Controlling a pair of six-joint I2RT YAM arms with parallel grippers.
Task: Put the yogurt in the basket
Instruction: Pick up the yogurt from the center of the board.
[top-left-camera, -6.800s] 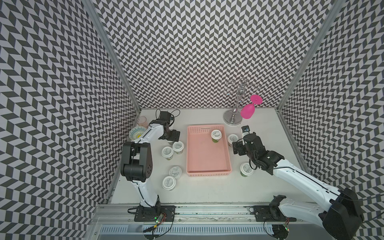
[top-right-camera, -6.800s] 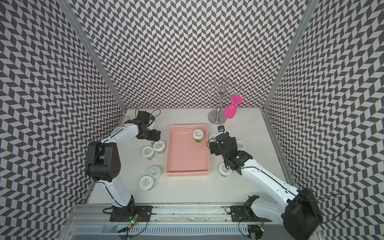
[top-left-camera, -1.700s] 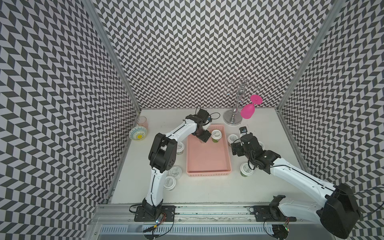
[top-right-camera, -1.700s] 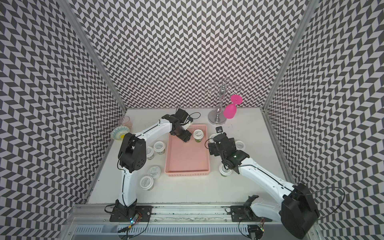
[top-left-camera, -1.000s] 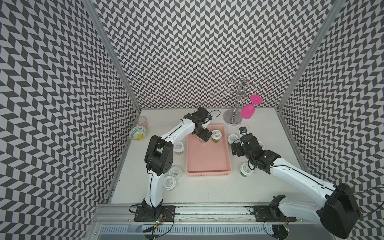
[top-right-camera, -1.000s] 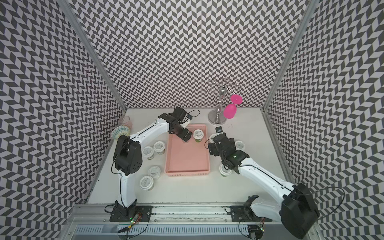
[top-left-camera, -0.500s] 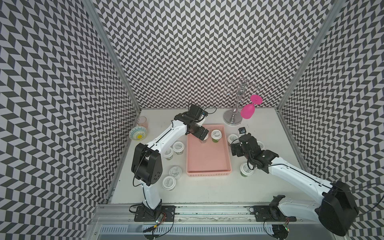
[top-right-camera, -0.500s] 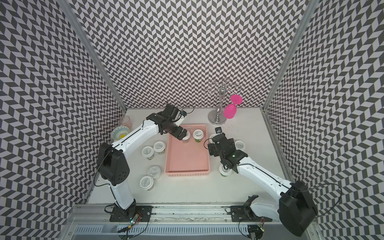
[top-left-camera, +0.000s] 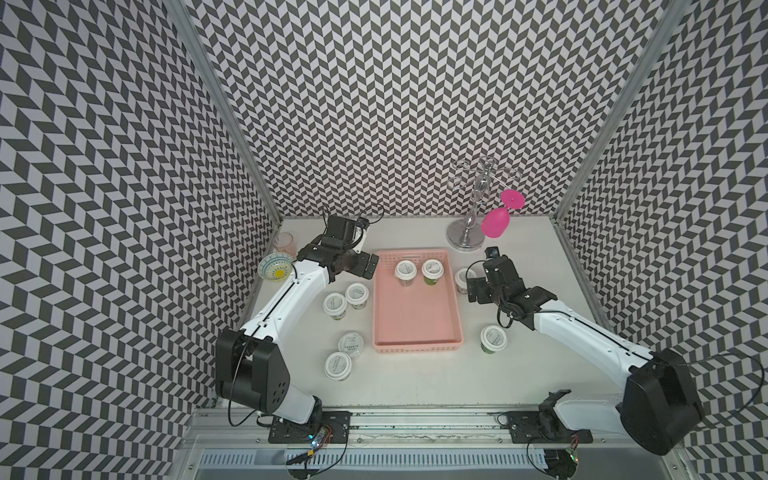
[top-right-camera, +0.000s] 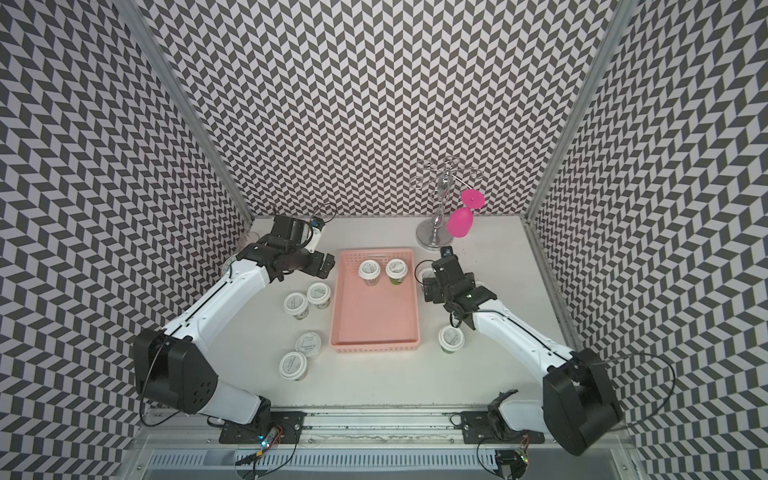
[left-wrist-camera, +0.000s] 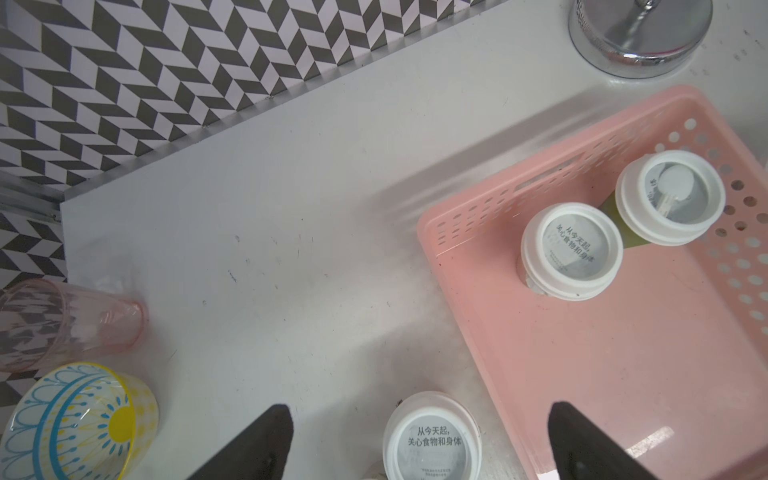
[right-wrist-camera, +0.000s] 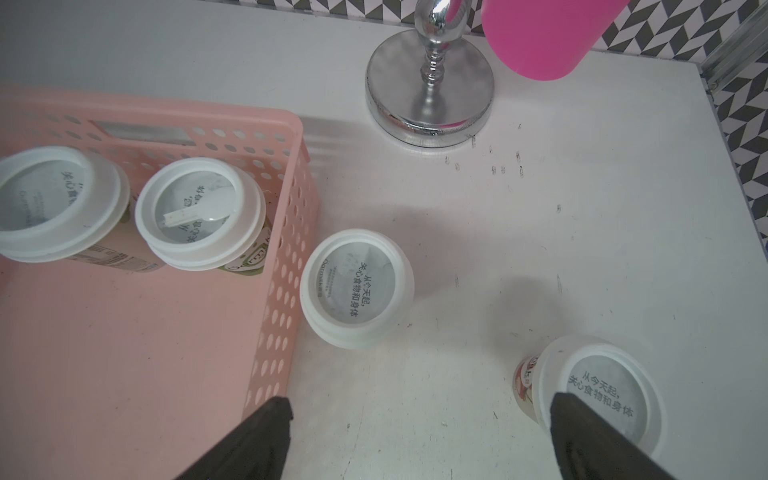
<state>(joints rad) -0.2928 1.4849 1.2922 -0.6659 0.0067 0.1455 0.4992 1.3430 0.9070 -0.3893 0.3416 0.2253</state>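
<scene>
The pink basket (top-left-camera: 417, 328) (top-right-camera: 374, 328) lies mid-table, with two yogurt cups (top-left-camera: 405, 271) (top-left-camera: 432, 270) standing at its far end. Several more yogurt cups stand on the table: left of the basket (top-left-camera: 356, 294) (top-left-camera: 335, 304) (top-left-camera: 350, 344) and right of it (top-left-camera: 462, 277) (top-left-camera: 493, 338). My left gripper (top-left-camera: 365, 266) (left-wrist-camera: 419, 409) hangs open just outside the basket's far left corner, above a cup (left-wrist-camera: 432, 440). My right gripper (top-left-camera: 478, 291) (right-wrist-camera: 419, 401) is open and empty right of the basket, between a cup (right-wrist-camera: 356, 289) and another (right-wrist-camera: 598, 395).
A patterned bowl (top-left-camera: 275, 267) and a clear pinkish glass (top-left-camera: 284, 242) sit at the far left by the wall. A chrome stand (top-left-camera: 467, 237) with a hanging pink goblet (top-left-camera: 496, 220) is at the back right. Chevron walls close in three sides.
My left gripper has drawn back leftward from over the basket's far end to just outside its rim, leaving a second cup standing there. The right arm has barely moved.
</scene>
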